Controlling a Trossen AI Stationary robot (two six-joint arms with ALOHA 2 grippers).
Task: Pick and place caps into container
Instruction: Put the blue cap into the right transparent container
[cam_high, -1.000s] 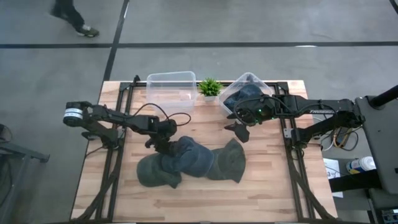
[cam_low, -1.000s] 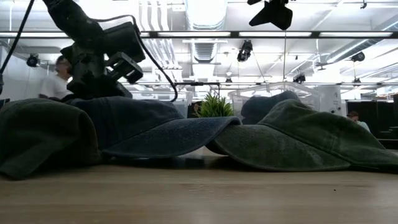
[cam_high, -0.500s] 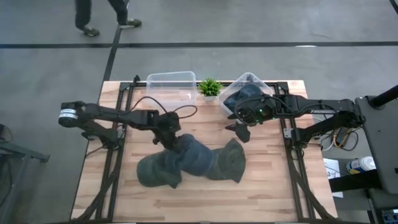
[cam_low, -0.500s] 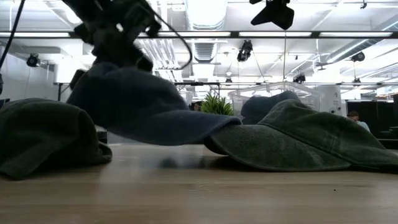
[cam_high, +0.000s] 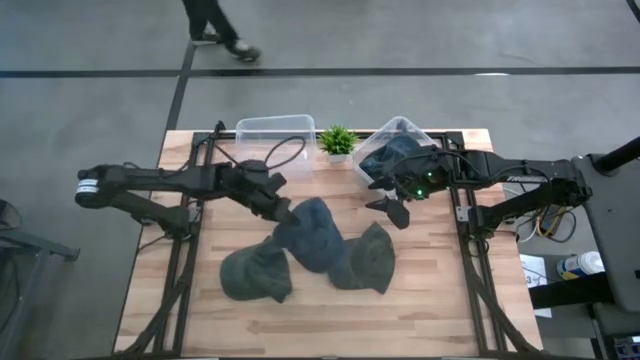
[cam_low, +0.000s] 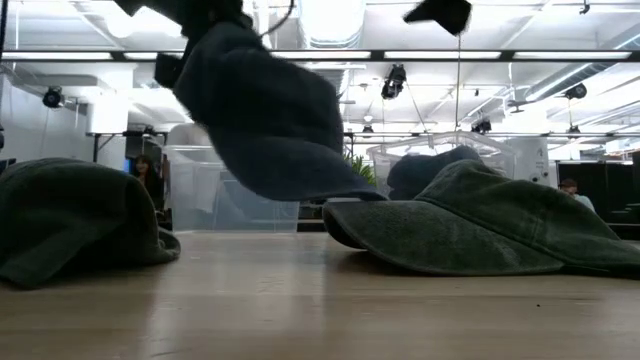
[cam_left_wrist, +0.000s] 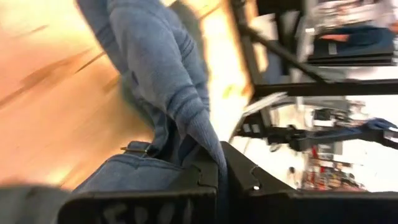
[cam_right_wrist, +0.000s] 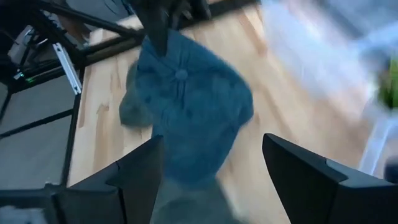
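Observation:
My left gripper (cam_high: 281, 207) is shut on a slate-blue cap (cam_high: 312, 235), which hangs in the air in the low view (cam_low: 265, 115) above two olive-green caps. One green cap (cam_high: 255, 273) lies crown up toward the table's near left. The other green cap (cam_high: 365, 260) lies to the right of it (cam_low: 470, 230). My right gripper (cam_high: 393, 208) is open and hovers beside the right clear container (cam_high: 398, 150), which holds dark caps. The right wrist view shows the blue cap (cam_right_wrist: 193, 106) ahead of its fingers. My left gripper pinches a bunched fold of the blue cap's cloth (cam_left_wrist: 199, 134) between its two fingers (cam_left_wrist: 208, 177), close to the strap buckle (cam_left_wrist: 134, 148) at the cap's rear edge. The fingers come slanting down from the table's left. The cap hangs below them, lifted clear of the table, slack.
An empty clear container (cam_high: 275, 135) stands at the far edge, left of a small potted plant (cam_high: 338, 140). Black frame rails (cam_high: 185, 250) run along both table sides. A person (cam_high: 215, 25) walks on the floor beyond the table. Bare wood (cam_high: 320, 320) lies along the near edge.
My left gripper has risen and moved toward the far edge and the right, now shut on the blue cap. The cap has come up off the table from between the two green caps and now hangs clear. The green caps have stayed where they were.

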